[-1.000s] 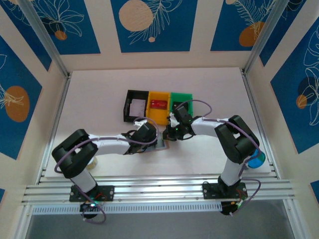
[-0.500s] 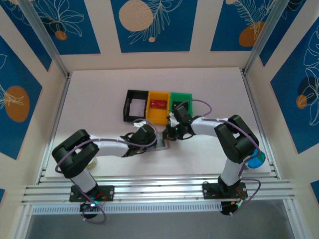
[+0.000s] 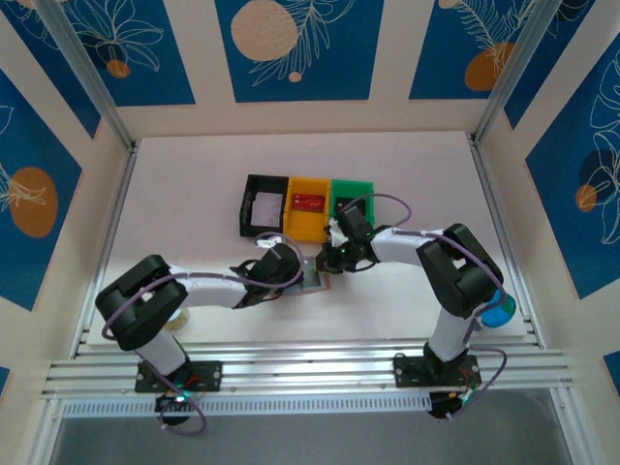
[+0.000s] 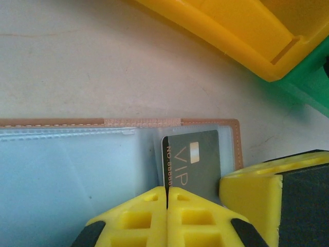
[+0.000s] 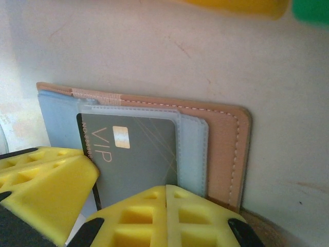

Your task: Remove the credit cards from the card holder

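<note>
The card holder (image 3: 316, 280) lies open on the table in front of the bins, between my two grippers. Its tan edge and grey-blue clear pockets (image 4: 67, 170) show in the left wrist view, its tan cover (image 5: 223, 149) in the right wrist view. A dark grey credit card (image 4: 198, 159) marked VIP sits partly in a clear pocket. My left gripper (image 4: 167, 193) is shut with the card's black long edge running into the seam between its yellow fingers. My right gripper (image 5: 166, 206) is shut, its tips lying over the card (image 5: 139, 159) and pocket at the holder's other side.
Just behind the holder stand a black bin (image 3: 263, 203), a yellow bin (image 3: 308, 215) with a red card (image 3: 309, 201) in it, and a green bin (image 3: 352, 197). The yellow bin's wall (image 4: 221, 31) is close above the holder. Both wrists crowd the same spot.
My left gripper's fingers have closed onto the card's edge, and the gripper itself has stayed in place. The right arm has stayed put.
</note>
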Robot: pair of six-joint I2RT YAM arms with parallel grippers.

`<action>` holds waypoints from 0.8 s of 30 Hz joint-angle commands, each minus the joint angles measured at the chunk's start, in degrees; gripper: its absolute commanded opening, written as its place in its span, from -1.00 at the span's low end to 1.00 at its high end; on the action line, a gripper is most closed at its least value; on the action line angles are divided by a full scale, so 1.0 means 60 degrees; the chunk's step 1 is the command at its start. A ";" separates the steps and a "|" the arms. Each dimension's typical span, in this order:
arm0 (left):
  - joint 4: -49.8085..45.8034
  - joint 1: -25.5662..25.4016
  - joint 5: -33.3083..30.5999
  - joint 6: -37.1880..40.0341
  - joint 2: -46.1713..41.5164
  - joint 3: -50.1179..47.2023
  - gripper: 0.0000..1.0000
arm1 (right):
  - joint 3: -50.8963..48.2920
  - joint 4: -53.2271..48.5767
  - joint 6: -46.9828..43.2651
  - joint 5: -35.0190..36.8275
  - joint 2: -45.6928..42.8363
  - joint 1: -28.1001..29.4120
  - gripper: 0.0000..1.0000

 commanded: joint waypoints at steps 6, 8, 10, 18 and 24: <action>0.0012 0.0071 -0.0241 -0.0083 -0.0478 -0.0393 -1.00 | 0.0193 -0.0456 0.0001 -0.0040 0.0273 0.0068 -1.00; 0.0049 0.0071 -0.0268 -0.0086 -0.0557 -0.0475 -1.00 | 0.0208 -0.0469 -0.0009 -0.0063 0.0289 0.0069 -1.00; 0.0078 0.0064 -0.0284 -0.0058 -0.0640 -0.0511 -1.00 | 0.0223 -0.0457 -0.0012 -0.0070 0.0304 0.0078 -1.00; 0.0107 0.0071 -0.0059 -0.0056 -0.0585 -0.0540 -1.00 | -0.0027 0.0135 -0.0086 -0.0485 -0.0061 0.0209 -1.00; 0.0178 0.0067 0.0262 -0.0067 -0.0306 -0.0539 -1.00 | -0.0165 0.0492 -0.0189 -0.0584 -0.0316 0.0401 -1.00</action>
